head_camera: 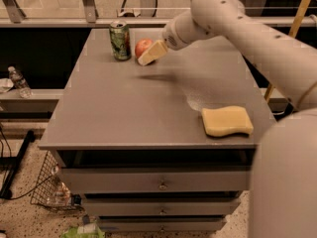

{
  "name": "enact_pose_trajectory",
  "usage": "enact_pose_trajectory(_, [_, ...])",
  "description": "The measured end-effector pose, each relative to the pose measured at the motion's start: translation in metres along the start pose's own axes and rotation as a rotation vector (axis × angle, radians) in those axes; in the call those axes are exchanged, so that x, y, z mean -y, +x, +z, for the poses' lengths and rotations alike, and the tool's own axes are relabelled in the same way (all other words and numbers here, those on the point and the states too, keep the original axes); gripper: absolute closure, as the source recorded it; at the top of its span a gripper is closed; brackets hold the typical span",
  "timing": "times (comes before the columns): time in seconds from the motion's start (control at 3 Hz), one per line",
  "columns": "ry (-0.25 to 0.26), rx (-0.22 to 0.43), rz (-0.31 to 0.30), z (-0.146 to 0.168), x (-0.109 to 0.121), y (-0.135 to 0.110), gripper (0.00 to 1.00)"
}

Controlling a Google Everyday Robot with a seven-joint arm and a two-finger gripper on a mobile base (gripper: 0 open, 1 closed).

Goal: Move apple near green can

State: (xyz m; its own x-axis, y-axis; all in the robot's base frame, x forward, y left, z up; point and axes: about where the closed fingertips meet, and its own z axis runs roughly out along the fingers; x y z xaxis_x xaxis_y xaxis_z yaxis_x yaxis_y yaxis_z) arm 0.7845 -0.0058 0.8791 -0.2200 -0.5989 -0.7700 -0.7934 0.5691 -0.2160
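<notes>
The green can (119,40) stands upright at the far left of the grey table (124,113). The red apple (142,46) rests just to the right of the can, a small gap between them. My gripper (152,53) is right in front of the apple and to its right, covering its lower right side. The gripper seems lifted a little off the table, with its shadow on the surface below. Whether it touches the apple does not show.
A yellow sponge (227,121) lies near the table's front right edge. A clear plastic bottle (19,81) stands on a low shelf to the left. A wire basket (49,187) sits on the floor at the lower left. Drawers run under the tabletop.
</notes>
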Motion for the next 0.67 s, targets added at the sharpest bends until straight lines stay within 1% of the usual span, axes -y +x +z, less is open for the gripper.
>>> enact_pose_trajectory(0.33, [0.101,0.065,0.054,-0.063,0.010,0.015,0.00])
enact_pose_trajectory(0.67, [0.209,0.084,0.131,-0.117,0.018,0.047,0.00])
